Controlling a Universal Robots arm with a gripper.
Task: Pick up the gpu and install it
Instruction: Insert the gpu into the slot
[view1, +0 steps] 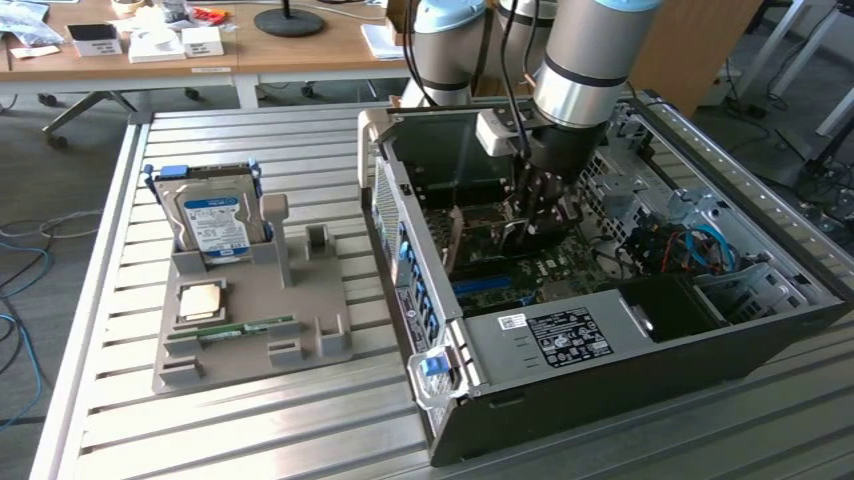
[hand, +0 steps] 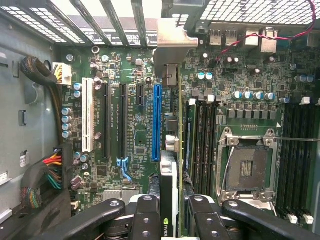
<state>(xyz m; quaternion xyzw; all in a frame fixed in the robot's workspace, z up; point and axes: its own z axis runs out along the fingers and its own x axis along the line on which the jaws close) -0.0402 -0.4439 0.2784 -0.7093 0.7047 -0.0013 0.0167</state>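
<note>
The tool (hand: 172, 206) is clamped on the gpu (hand: 169, 185). Its two black fingers (hand: 146, 215) stand a little apart and press the thin card from both sides. The card is seen edge-on, and its silver bracket (hand: 174, 45) reaches the slotted rear wall of the case (view1: 641, 385). The gpu runs parallel to the blue slot (hand: 156, 122) and lies just beside it, on the side toward the black memory slots (hand: 200, 135). Whether its edge has entered a slot cannot be told.

Beyond the memory slots is the CPU socket (hand: 247, 170) in its metal frame. On the other side of the blue slot are black slots (hand: 106, 120) and a white slot (hand: 88, 115). A bundle of coloured wires (hand: 55, 172) sits near the case wall.

The case lies on its side with the open face up. It takes up the part of the desk (view1: 267, 430) toward the exterior view's right edge. The arm (view1: 587, 60) comes down into it from above. A grey box with a label (view1: 567, 335) and blue cables (view1: 701, 245) also sit inside the case.

Close beside the case, toward the desk's edge on the exterior view's left, stands a grey holder (view1: 320, 345). In it are:
- a hard drive (view1: 214, 220), standing upright at the far end
- a square chip (view1: 200, 300), lying flat
- a green memory stick (view1: 247, 328), lying in its groove
</note>
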